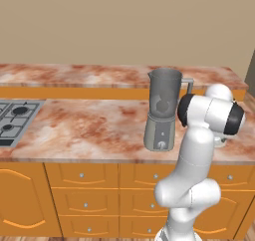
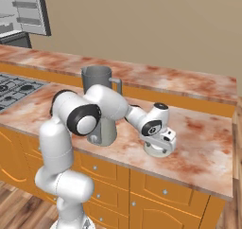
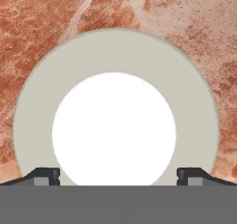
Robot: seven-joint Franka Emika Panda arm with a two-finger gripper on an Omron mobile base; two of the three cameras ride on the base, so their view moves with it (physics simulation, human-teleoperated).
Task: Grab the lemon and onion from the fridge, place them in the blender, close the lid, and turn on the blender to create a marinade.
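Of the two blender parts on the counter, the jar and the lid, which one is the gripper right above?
The lid: the open gripper hangs straight over this flat pale disc, while the jar stands apart beside the arm.

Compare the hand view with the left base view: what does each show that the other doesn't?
Hand view alone: the lid lying flat on the counter, with the open gripper straddling its raised white centre. Left base view alone: the blender standing with an uncovered mouth, the stove, and the drawers. Both: the marbled reddish countertop.

Kitchen, marble counter (image 1: 89, 125), stove (image 1: 15, 116), cabinets (image 1: 84, 200)
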